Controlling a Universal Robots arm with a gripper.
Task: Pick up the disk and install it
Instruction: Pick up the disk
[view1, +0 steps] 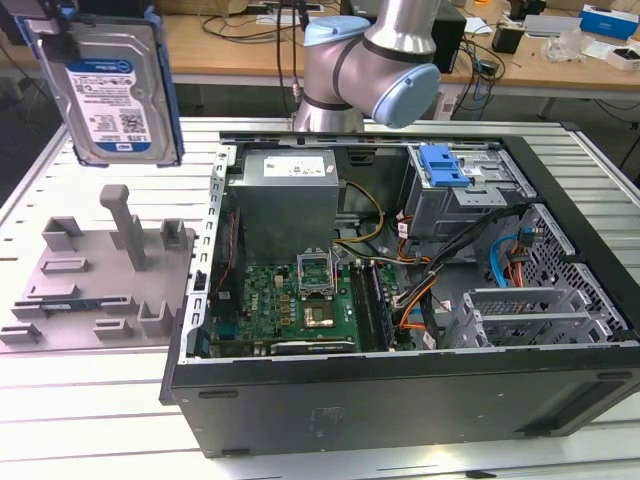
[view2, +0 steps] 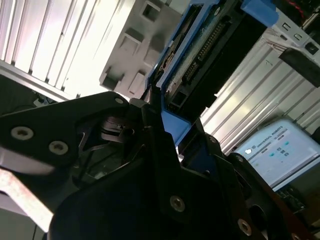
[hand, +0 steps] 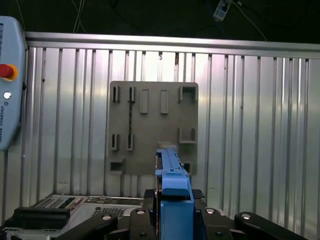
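Observation:
The disk (view1: 108, 85), a silver hard drive with a blue-and-white label in a blue carrier bracket, hangs upright in the air at the exterior view's upper left, high above the grey holder plate (view1: 95, 270). My gripper (view1: 48, 22) grips its top edge and is shut on it. In the first wrist view the disk (hand: 172, 175) is seen edge-on, its blue bracket clamped between the black fingers (hand: 146, 200), with the holder plate (hand: 152, 125) far below. In the second wrist view the disk (view2: 210, 45) sticks out from the gripper (view2: 160, 125), its connector side showing.
An open computer case (view1: 400, 390) lies to the exterior view's right of the holder plate, with a grey power-supply box (view1: 285, 195), a motherboard (view1: 290, 300), cables and a blue latch (view1: 442, 165) on the drive cage. A teach pendant (hand: 10, 80) rests on the ribbed table (view1: 90, 400).

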